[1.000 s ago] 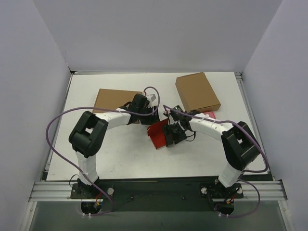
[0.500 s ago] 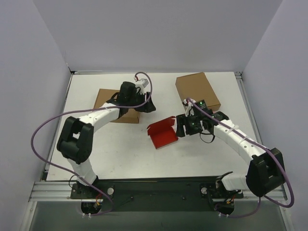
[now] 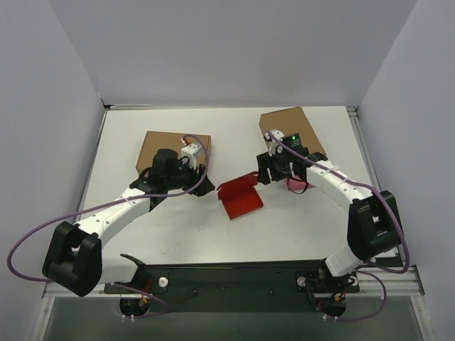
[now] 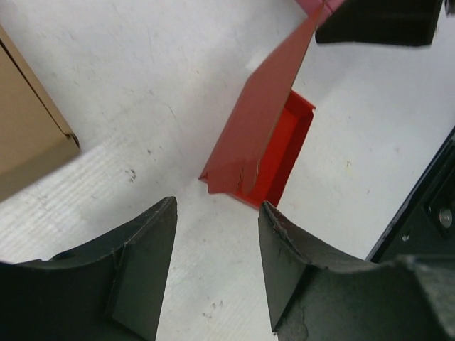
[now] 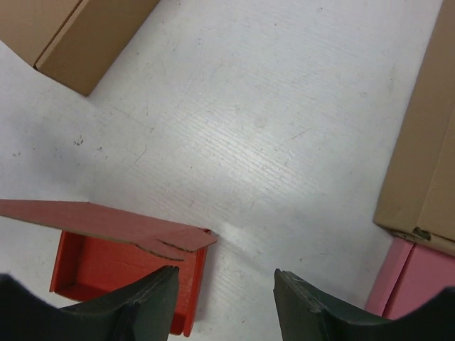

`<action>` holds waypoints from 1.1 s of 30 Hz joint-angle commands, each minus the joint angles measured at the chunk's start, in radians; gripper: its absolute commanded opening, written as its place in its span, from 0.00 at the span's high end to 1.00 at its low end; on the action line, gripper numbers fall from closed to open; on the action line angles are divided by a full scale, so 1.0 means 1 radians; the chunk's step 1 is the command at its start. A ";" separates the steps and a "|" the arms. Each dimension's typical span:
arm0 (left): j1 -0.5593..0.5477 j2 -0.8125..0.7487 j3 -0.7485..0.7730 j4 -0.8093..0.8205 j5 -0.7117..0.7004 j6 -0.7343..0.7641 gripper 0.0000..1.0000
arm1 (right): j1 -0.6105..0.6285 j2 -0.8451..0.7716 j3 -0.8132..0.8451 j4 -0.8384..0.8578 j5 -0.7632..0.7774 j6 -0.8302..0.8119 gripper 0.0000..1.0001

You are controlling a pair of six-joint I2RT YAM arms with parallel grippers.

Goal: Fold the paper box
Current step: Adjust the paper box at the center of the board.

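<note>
Count of arms: two arms are reaching over the white table (image 3: 185,231), one from each side.
Count of red boxes: one paper box (image 3: 240,199) is lying on the table.
Count of brown boxes: two are lying flat at the far side, the left brown box (image 3: 174,145) behind the left arm and the right brown box (image 3: 291,133) behind the right arm.
Count of pink boxes: one pink box (image 5: 416,280) is showing, tucked just beside the right brown box's near edge.
Place of the paper box: it is sitting near the middle of the table, between the two pairs of jaws and nearer the front than the brown boxes.
Look of the paper box: bright red thin card is forming a shallow tray with low walls standing and its mouth facing up. One broad flap is rising at a tilt from the tray's far-left long side. A small cut is showing in that flap's edge.
Left jaws: the two dark fingers (image 4: 142,270) are standing well apart over bare table, pointing at the red tray's corner and holding nothing.
Right jaws: the fingers (image 5: 153,298) are gaping above the tray's right end, gripping nothing. The flap's upper corner is lying just beside them.
</note>
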 commanded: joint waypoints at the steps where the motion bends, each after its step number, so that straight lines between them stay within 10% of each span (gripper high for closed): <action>1: -0.006 -0.017 -0.034 0.020 0.079 0.034 0.42 | -0.009 0.039 0.073 0.066 -0.103 -0.076 0.45; 21: -0.155 0.165 0.042 0.080 -0.130 0.016 0.60 | -0.003 0.115 0.119 0.040 -0.221 -0.103 0.55; 33: -0.166 0.207 0.088 0.055 -0.118 0.089 0.90 | 0.011 0.129 0.128 0.020 -0.240 -0.113 0.57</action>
